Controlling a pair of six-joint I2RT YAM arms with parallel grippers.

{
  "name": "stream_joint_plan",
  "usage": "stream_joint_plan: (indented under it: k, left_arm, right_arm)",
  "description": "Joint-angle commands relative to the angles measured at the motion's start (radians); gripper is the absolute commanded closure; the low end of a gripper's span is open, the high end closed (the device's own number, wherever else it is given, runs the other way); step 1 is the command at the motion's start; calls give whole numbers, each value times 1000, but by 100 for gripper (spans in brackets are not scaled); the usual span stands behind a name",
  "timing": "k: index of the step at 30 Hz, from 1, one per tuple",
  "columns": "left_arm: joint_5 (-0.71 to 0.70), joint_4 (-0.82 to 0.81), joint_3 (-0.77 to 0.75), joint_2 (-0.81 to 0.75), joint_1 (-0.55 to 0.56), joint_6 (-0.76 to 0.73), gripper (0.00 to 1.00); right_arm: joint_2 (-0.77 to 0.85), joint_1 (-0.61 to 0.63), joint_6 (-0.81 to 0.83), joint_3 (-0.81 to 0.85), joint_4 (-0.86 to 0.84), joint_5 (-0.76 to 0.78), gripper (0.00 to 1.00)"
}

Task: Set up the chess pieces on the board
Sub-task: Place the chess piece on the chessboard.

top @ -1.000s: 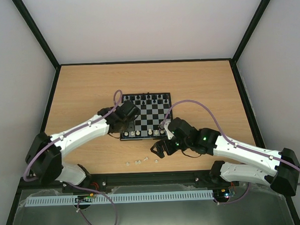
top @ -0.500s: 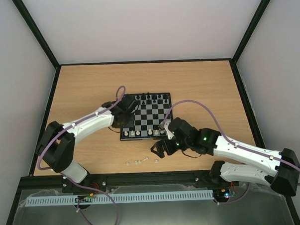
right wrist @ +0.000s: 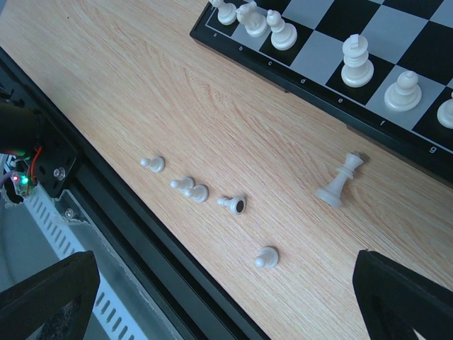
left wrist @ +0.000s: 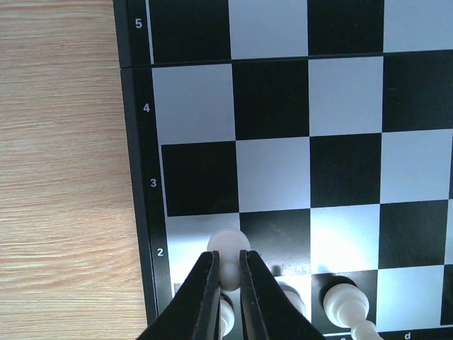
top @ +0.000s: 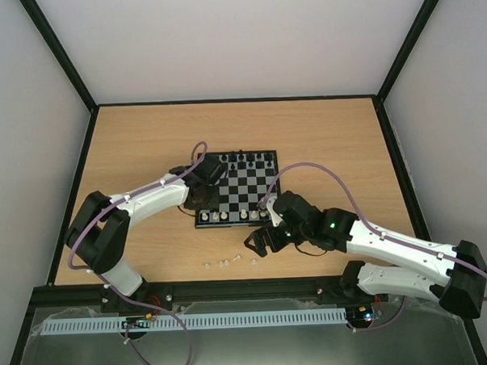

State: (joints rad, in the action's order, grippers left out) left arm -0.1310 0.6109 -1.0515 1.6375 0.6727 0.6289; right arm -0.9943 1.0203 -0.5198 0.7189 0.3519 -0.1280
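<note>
My left gripper (left wrist: 226,256) is shut on a white pawn (left wrist: 230,242), held over row 2 at the near left corner of the board (left wrist: 272,106); I cannot tell whether the pawn touches it. White pieces (left wrist: 345,301) stand in the row behind it. From above, the left gripper (top: 205,199) sits at the edge of the board (top: 240,187). My right gripper (right wrist: 226,283) hangs open over several loose white pawns (right wrist: 197,193) and a toppled white queen (right wrist: 342,181) on the table. The right gripper (top: 258,240) is just off the board's near edge.
Black pieces (top: 241,160) line the board's far rows. White pieces (right wrist: 356,62) stand along the near row. A black rail (right wrist: 141,241) and the table's front edge run close to the loose pawns (top: 223,263).
The left arm has stretched forward, carrying the pawn a little farther over the board's left side. The right arm has not moved.
</note>
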Motion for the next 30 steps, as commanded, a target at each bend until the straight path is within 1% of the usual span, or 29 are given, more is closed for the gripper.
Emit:
stream_joint_plan:
  k: [1, 16, 21, 27, 30]
  left_arm:
    - [-5, 11, 13, 10, -7, -12, 93]
    - [-12, 18, 49, 10, -7, -8, 91]
    - [-10, 10, 48, 13, -7, -9, 85]
    - [-13, 7, 34, 12, -7, -11, 83]
    - [-15, 10, 20, 5, -7, -12, 78]
  right_arm:
    - [13, -3, 10, -18, -5, -15, 1]
    - [14, -3, 10, -23, -13, -21, 1]
    - [14, -3, 11, -24, -13, -23, 1]
    - [14, -3, 10, -25, -14, -22, 1]
    - [14, -2, 10, -24, -13, -23, 1]
